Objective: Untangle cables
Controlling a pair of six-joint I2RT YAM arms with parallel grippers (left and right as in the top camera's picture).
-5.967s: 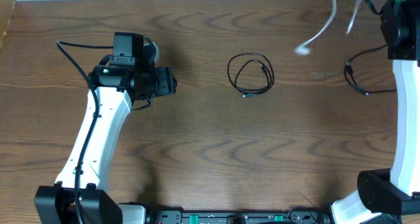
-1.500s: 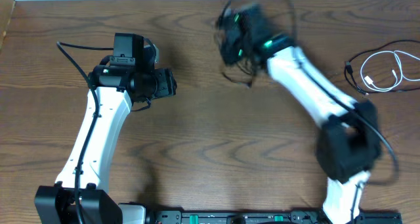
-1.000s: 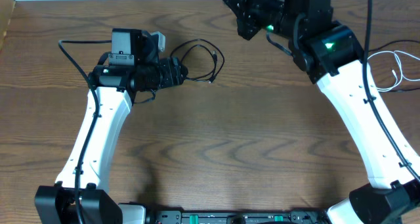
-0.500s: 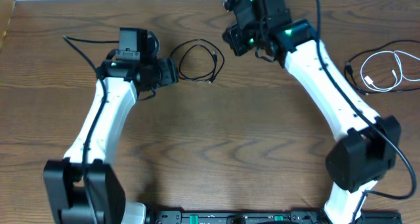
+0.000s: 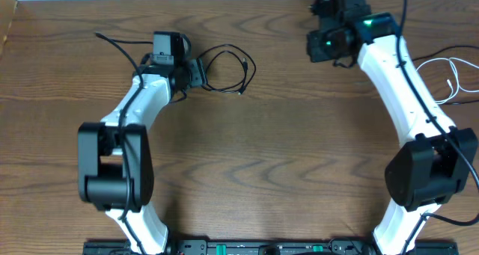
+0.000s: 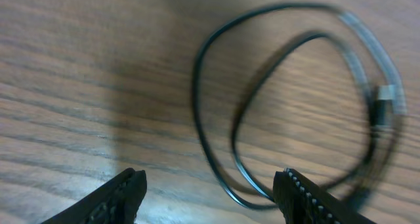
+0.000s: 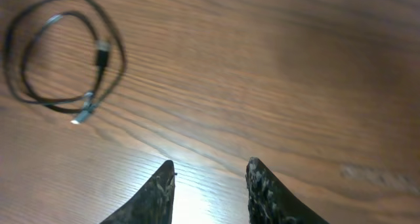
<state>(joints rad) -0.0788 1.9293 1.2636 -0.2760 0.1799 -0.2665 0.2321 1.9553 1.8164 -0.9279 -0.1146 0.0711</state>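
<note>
— Black cable (image 6: 197,99): where is it lying relative to the left claw (image 6: 210,188)?

— It is lying in a loose double loop on the worktop (image 5: 299,173), just ahead of the claw's tips. The near edge of the loop is running close by one finger (image 6: 308,198); I cannot tell whether they are touching.

— Is the claw gripping it?

— No. The left claw is standing wide and holding nothing, with bare wood showing between its fingers.

— And the right claw (image 7: 211,184)?

— It is hovering well apart from the black cable, over the far side of the worktop. Its fingers are standing narrowly apart, gripping nothing. In its own camera the loop is showing at the upper left, with the plugs (image 7: 102,53) lying on the loop's right side.

— Anything else around?

— A white cable (image 5: 455,81) is lying at the worktop's right edge, partly hidden behind the right arm (image 5: 404,83). Only bare wood is lying between the left claw and the black cable.
</note>
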